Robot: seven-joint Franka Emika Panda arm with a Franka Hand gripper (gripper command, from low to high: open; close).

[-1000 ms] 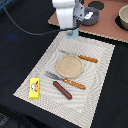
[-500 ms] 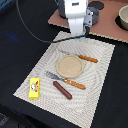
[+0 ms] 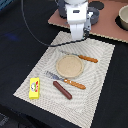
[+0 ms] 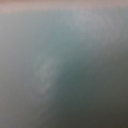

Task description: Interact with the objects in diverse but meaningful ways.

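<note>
In the exterior view my gripper (image 3: 77, 37) hangs low over the far end of the woven placemat (image 3: 100, 95), its white body hiding the fingers. A yellow box with a red-green label (image 3: 34, 88) lies at the mat's near corner on the exterior view's left. Beside it lies a dark brown sausage (image 3: 62, 90). Both are well away from the gripper. The wrist view shows only a blurred pale blue-grey surface (image 4: 64, 64) very close to the lens; I cannot tell what it is. No pale blue block shows in the exterior view.
A tan round plate (image 3: 69, 66) sits mid-mat, with an orange-handled knife (image 3: 82, 58) behind it and an orange-handled fork (image 3: 66, 80) in front. A brown board (image 3: 107, 25) at the back carries a bowl (image 3: 122, 17). A dark cable (image 3: 30, 30) runs over the black table.
The arm has come down and shifted a little toward the exterior view's right, closer to the mat's far end. The objects on the mat have not moved.
</note>
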